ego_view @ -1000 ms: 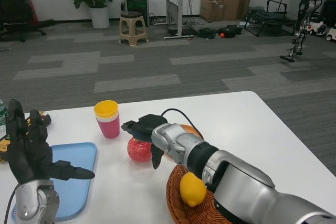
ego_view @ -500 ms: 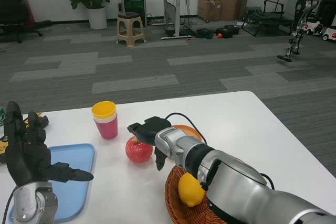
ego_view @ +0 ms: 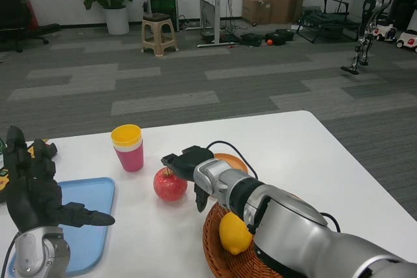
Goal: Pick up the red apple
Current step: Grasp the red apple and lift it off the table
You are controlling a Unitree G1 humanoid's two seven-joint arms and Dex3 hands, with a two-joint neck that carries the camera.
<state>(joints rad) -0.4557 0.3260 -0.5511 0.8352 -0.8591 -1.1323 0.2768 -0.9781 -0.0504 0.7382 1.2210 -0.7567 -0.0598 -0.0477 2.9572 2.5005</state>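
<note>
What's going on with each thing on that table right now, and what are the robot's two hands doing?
red apple: upright on the table, stem up, not lifted.
right hand: over and beside the apple, fingers spread, holding nothing.
left hand: raised over the blue tray, open, holding nothing.
blue tray: flat on the table, nothing seen on it.
cups: yellow nested in pink, upright.
lemon: lying in the wicker basket.

Both forearms are smooth silver shells ending in black hands. The right hand has matte black fingers, and a thin black cable loops up just behind it. A black ring joins its silver wrist to the bulkier sleeve. The left hand is black above a short silver cuff.
</note>
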